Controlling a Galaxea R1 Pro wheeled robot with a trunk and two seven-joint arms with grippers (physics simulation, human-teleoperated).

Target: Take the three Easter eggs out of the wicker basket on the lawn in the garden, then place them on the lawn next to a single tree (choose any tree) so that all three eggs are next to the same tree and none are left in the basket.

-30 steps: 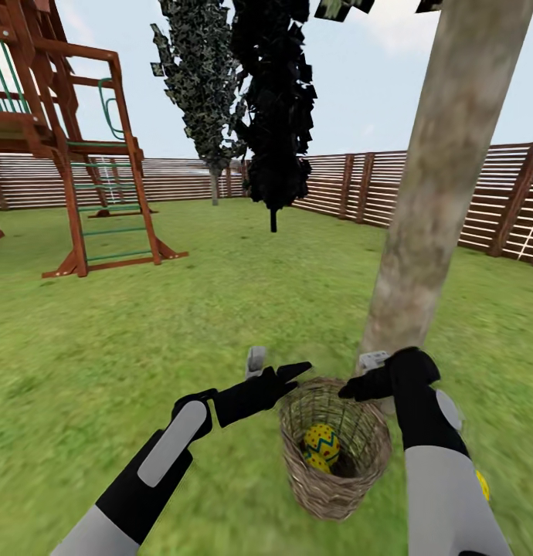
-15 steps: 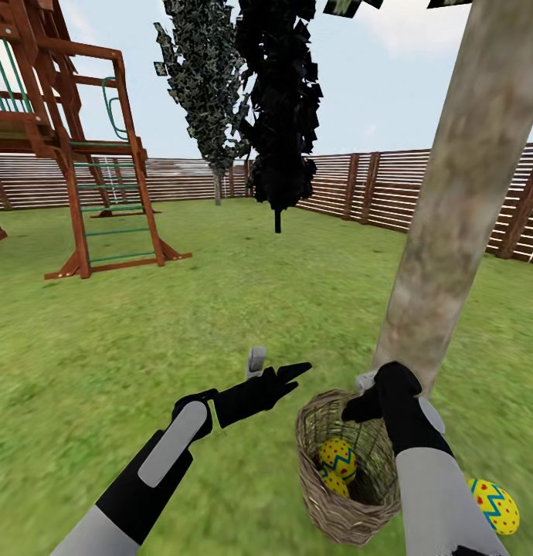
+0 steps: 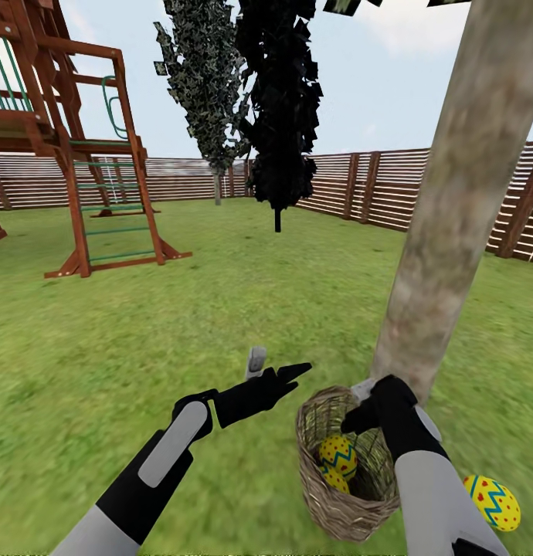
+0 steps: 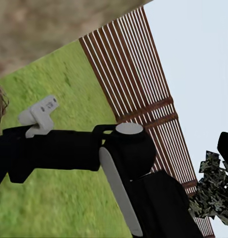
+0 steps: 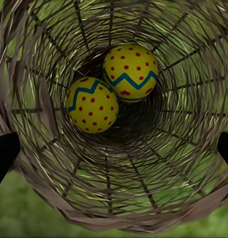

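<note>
You are getting one Easter egg (image 3: 492,503) lying on the lawn (image 3: 220,324) near the tree (image 3: 444,232); two are waiting in the wicker basket (image 3: 328,494), your right end effector (image 3: 358,403) hanging spread-open above them.

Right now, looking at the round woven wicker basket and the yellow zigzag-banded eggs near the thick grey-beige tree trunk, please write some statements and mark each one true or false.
1. Two yellow eggs with blue zigzag bands lie inside the round woven wicker basket. True.
2. A third yellow egg lies on the green grass lawn, outside the basket. True.
3. The right gripper grips an egg. False: it hangs at the basket's mouth with fingers spread, holding nothing.
4. The basket sits beside the wooden play set. False: it sits at the foot of the thick grey-beige tree trunk.
5. The left gripper is inside the basket. False: it hovers over grass beside it.
</note>
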